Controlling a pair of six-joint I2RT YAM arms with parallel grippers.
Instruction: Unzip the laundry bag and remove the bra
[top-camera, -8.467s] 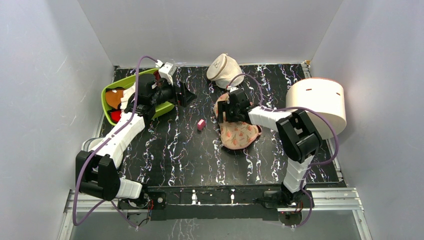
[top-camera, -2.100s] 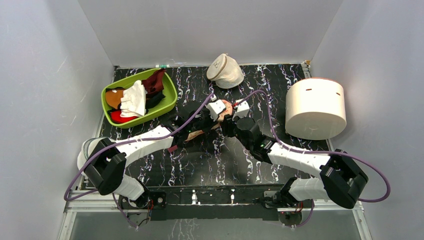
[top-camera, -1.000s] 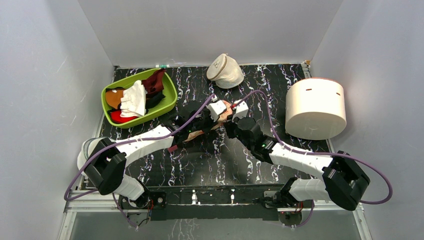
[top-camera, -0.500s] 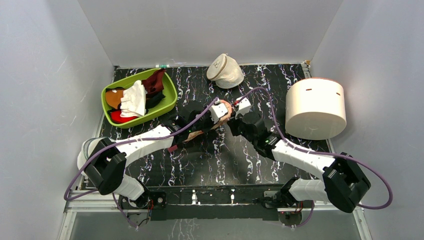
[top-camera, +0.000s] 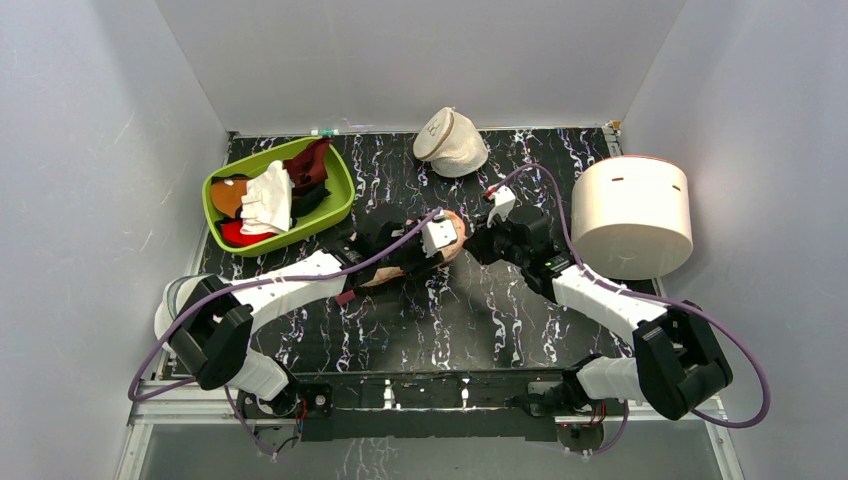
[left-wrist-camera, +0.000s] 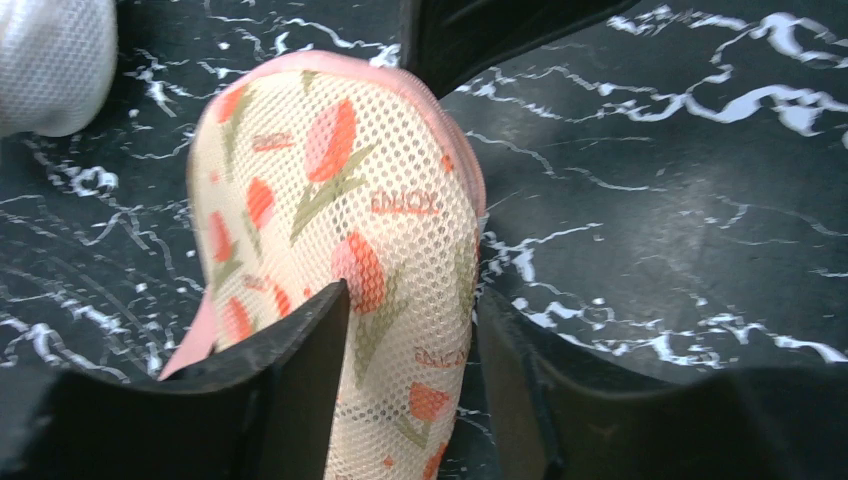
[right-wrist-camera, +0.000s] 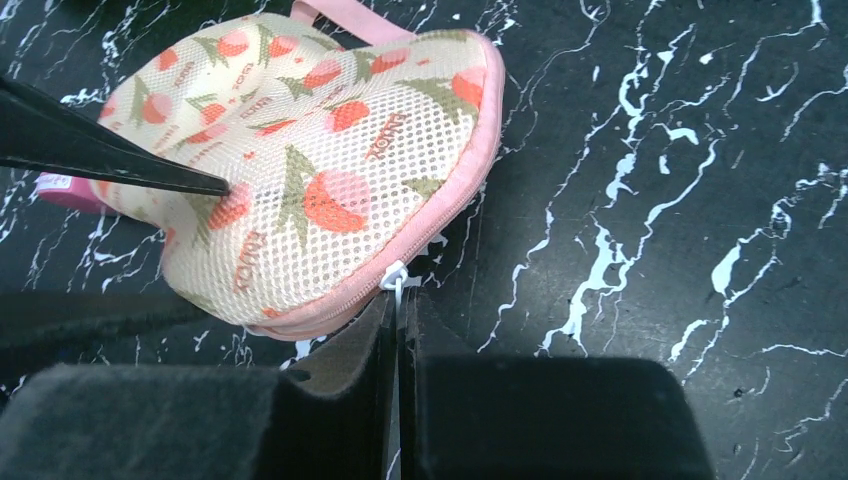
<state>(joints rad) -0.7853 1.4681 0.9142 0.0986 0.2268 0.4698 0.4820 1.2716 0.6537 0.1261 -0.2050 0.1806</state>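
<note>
The laundry bag (right-wrist-camera: 300, 170) lies on the counter (top-camera: 400, 320), a little nearer the arms than the cream pouch (top-camera: 452, 140). The left pincer (left-wrist-camera: 410, 390) straddles one lobe with its jaws parted; the right pincer (right-wrist-camera: 397, 310) is clamped on the zip pull (right-wrist-camera: 397, 278)

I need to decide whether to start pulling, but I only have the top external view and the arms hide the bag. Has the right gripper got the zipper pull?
Observer: Yes, the right wrist view shows the right gripper shut on the white zipper pull at the pink edge of the laundry bag.
Operator: And the left?
Observer: The left gripper is open, its fingers straddling one lobe of the bag.
Operator: Any bra showing?
Observer: None in either wrist view, only printed mesh.
</note>
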